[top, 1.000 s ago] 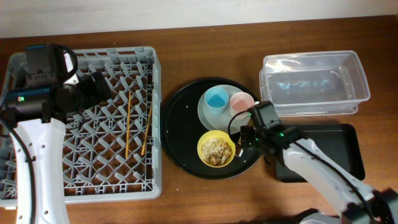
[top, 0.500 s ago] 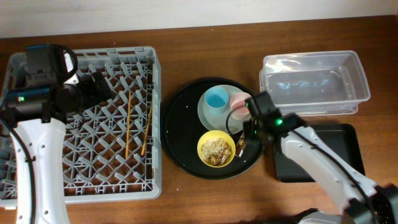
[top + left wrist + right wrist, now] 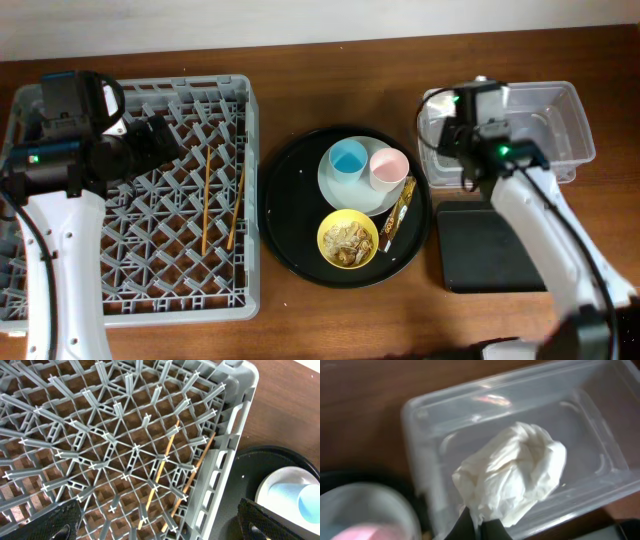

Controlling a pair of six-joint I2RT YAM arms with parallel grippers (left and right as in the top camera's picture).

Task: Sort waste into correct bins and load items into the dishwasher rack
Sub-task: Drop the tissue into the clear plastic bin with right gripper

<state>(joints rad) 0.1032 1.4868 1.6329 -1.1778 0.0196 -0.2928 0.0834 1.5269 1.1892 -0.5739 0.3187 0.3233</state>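
Tissue [image 3: 515, 477] pinched in right claw [image 3: 479, 527], now above clear tub [image 3: 550, 130], off round tray [image 3: 290, 210] (left claw [image 3: 162, 521] agape)

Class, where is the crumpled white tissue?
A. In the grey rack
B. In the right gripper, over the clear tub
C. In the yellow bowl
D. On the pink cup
B: the right wrist view shows the tissue pinched by the right gripper above the clear tub.

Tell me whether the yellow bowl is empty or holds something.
Not empty: beige-brown food scraps sit inside the yellow bowl, seen from overhead.
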